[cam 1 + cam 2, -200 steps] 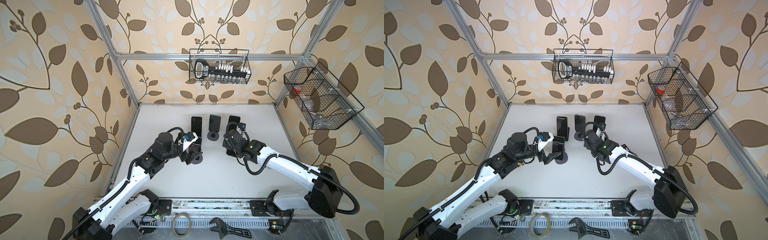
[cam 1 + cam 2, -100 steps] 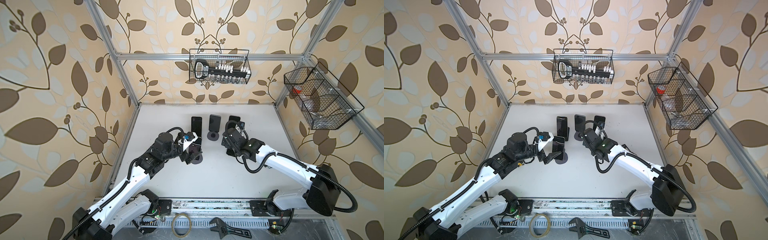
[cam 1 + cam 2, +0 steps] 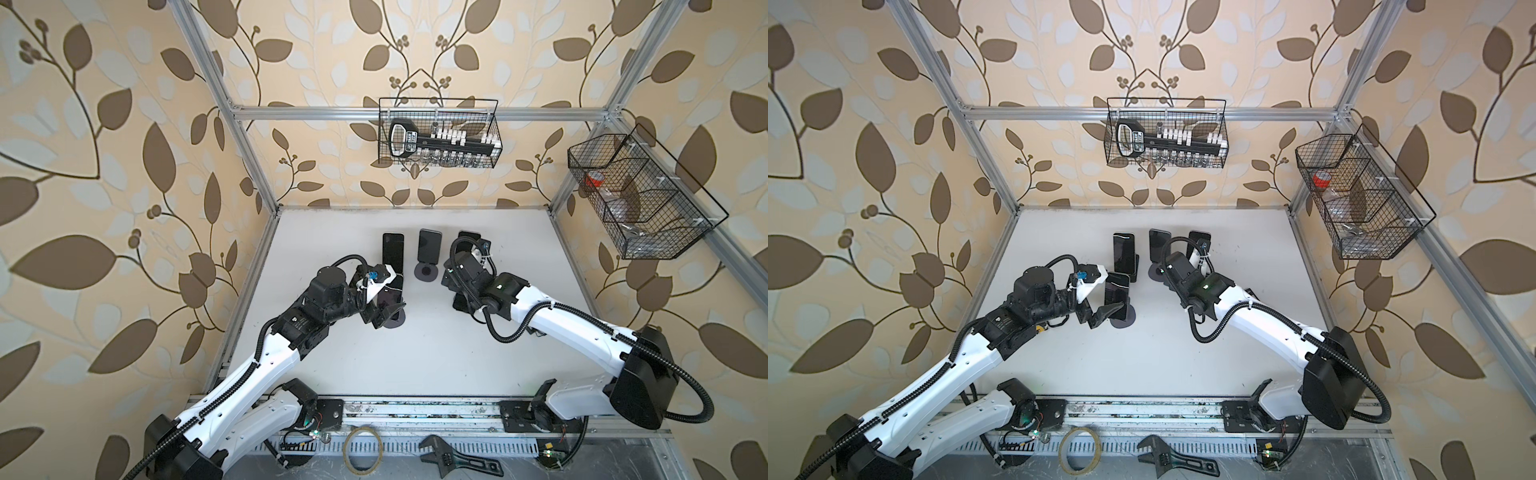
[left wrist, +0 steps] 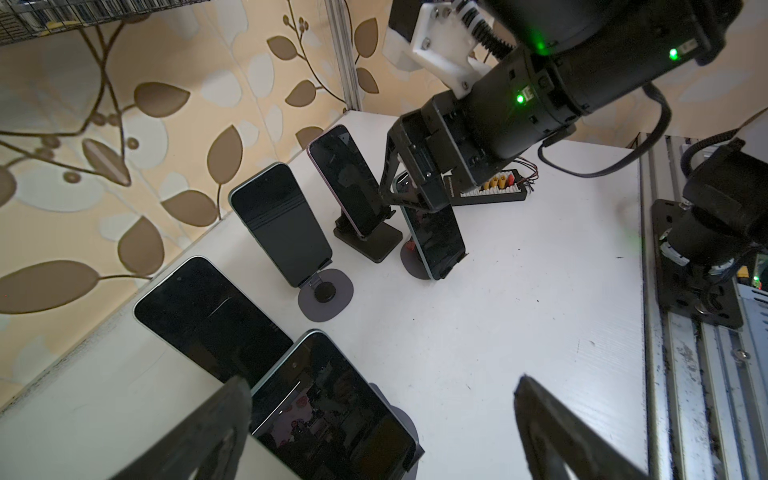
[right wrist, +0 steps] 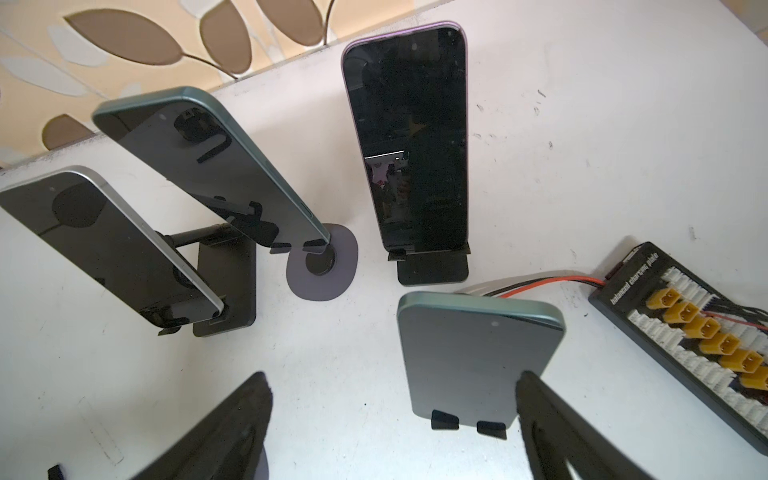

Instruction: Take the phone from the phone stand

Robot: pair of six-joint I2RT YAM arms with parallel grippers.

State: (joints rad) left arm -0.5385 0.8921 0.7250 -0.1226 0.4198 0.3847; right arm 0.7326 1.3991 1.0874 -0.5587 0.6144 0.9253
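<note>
In a top view standing phones [image 3: 430, 249] cluster toward the far side of the table [image 3: 415, 365]. Left wrist view: the left gripper [image 4: 382, 380] holds nothing, jaws wide around the front left phone [image 4: 332, 411], seated on its round stand [image 4: 406, 419]. Right wrist view: the right gripper [image 5: 394, 376] is equally wide and empty, one finger beside the front right phone [image 5: 478, 353]. Approach step, I judge; next, close on a phone's edges and lift it clear.

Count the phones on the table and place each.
5. Back row: silver-edged phone, middle phone, purple-edged phone. Nearer: front-left phone at the left tool, front-right phone at the right tool. No others seen; the arms may hide some.
</note>
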